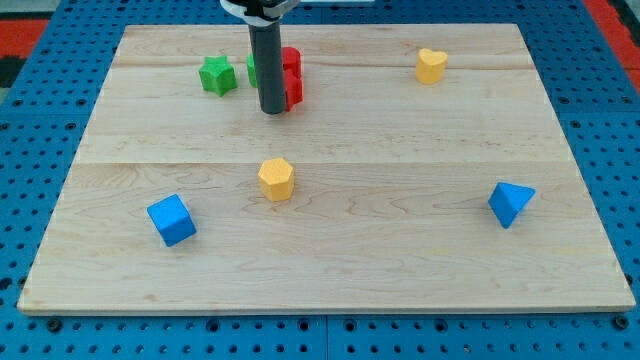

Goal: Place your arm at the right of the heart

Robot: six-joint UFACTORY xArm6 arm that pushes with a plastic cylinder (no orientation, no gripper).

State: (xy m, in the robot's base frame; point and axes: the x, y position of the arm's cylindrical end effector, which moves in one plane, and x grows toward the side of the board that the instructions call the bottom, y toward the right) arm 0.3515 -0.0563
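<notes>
The yellow heart block [431,65] lies near the view's top right of the wooden board [400,250]. My tip [273,110] is at the end of the dark rod, far to the left of the heart, touching or just in front of a red block [291,76]. A green block [253,68] is partly hidden behind the rod. A green star block [217,76] lies to the left of the rod.
A yellow hexagon block [276,179] lies at the board's middle left. A blue cube [171,220] sits at the lower left and a blue triangular block [510,203] at the right. A blue pegboard [40,120] surrounds the board.
</notes>
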